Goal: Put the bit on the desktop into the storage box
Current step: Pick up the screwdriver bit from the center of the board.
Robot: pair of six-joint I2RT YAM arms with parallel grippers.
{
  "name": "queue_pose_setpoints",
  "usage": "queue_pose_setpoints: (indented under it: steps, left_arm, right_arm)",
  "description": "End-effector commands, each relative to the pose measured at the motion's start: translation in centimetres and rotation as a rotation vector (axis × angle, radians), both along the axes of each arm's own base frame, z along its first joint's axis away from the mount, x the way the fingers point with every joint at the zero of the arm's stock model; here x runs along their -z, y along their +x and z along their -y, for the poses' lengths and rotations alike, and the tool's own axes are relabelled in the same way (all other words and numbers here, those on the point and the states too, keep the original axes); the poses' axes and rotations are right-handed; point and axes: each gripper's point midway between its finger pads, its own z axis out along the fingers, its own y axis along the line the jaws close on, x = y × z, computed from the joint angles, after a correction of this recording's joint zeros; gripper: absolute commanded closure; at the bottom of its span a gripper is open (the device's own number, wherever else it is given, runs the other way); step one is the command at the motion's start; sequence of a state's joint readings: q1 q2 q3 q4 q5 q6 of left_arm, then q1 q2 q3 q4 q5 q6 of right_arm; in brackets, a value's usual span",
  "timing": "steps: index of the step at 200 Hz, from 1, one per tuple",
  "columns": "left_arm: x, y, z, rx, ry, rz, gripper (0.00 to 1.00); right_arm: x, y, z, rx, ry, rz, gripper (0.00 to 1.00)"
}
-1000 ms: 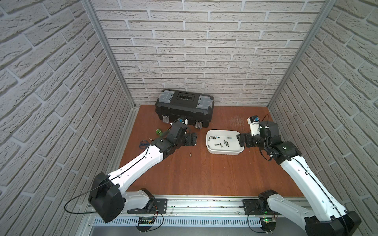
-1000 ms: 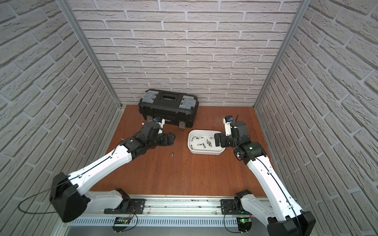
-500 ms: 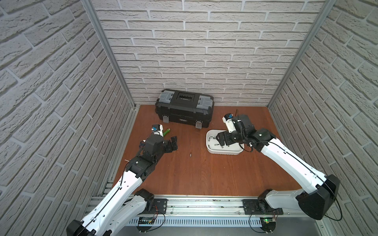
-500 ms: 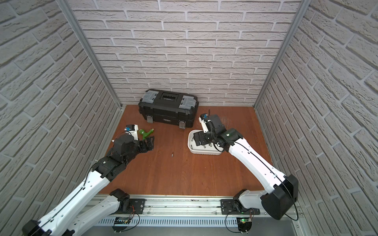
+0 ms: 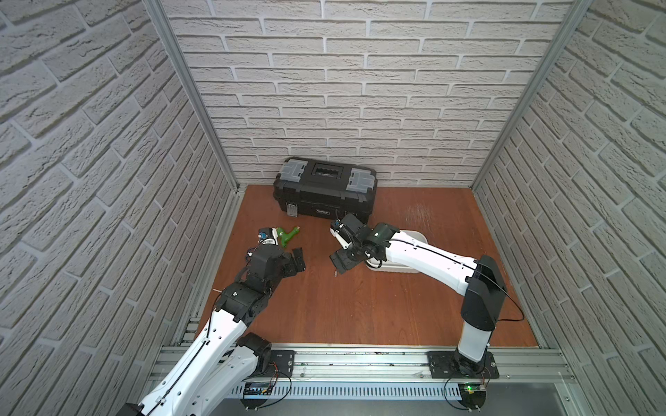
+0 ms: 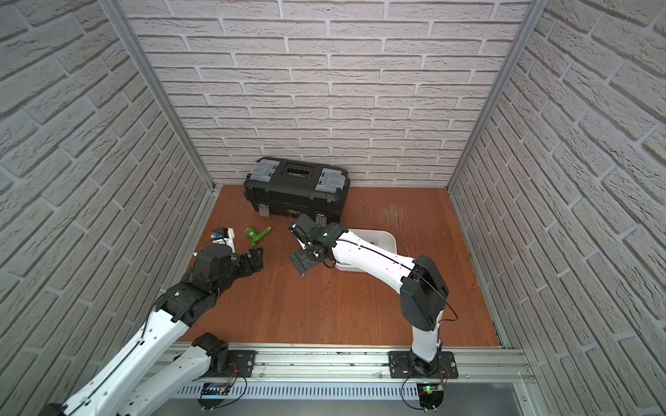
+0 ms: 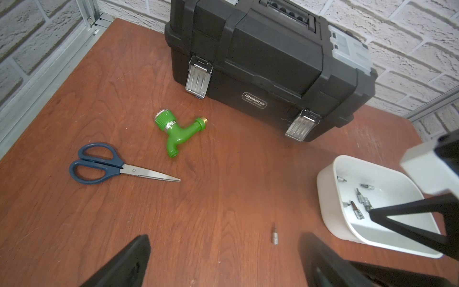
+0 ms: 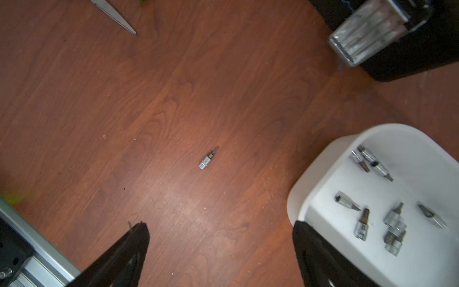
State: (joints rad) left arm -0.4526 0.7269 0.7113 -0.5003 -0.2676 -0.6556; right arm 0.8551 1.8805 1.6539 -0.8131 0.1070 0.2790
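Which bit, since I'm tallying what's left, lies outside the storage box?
The single small silver bit lying on the desktop beside the storage box; the other bits all lie inside it.

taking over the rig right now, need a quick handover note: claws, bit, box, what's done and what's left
Left claw: open, empty, off to the side near the green tap.
Right claw: open, empty, over the bit.
The bit lies on the desktop beside the storage box, not touching it.
Done: several other bits already lie in the storage box.
Left: close on the bit, lift it, and drop it in the storage box.
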Motion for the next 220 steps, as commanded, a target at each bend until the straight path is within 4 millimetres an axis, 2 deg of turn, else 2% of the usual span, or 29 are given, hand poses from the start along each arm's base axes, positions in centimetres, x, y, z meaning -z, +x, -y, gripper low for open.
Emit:
queue_pose_setpoints:
  steps: [1, 14, 18, 53, 101, 148, 167, 220]
  left_arm:
    - [-0.5, -0.4, -1.1, -0.045, 0.002, 0.019, 0.02]
    - [-0.5, -0.5, -1.2, -0.048, 0.003, 0.017, 0.02]
    - [-0.6, -0.6, -1.2, -0.049, 0.004, 0.016, 0.02]
    - [-0.2, -0.9, -1.4, -0.052, 0.0, 0.003, 0.02]
    - [0.2, -1.0, -1.4, -0.057, -0.005, -0.008, 0.02]
    - [0.6, -0.9, -1.2, -0.059, -0.017, -0.01, 0.02]
    - [0.6, -0.9, -1.1, -0.056, -0.024, -0.008, 0.02]
    - [0.7, -1.0, -1.3, -0.061, -0.022, -0.009, 0.02]
  right_arm:
    - [0.2, 0.1, -1.8, -0.013, 0.011, -0.01, 0.06]
    - [0.6, 0.3, -2.6, -0.019, 0.009, -0.017, 0.07]
    - [2.0, 0.3, -2.9, -0.021, -0.011, -0.037, 0.07]
    - [4.7, 0.9, -4.0, -0.026, -0.076, -0.071, 0.11]
    - [7.6, 1.0, -3.3, 0.016, -0.139, -0.106, 0.23]
    - [10.4, -0.4, -2.8, 0.043, -0.146, -0.176, 0.38]
    - [11.0, -0.4, -2.8, 0.046, -0.154, -0.19, 0.43]
    - [11.9, -0.4, -2.9, 0.053, -0.16, -0.196, 0.47]
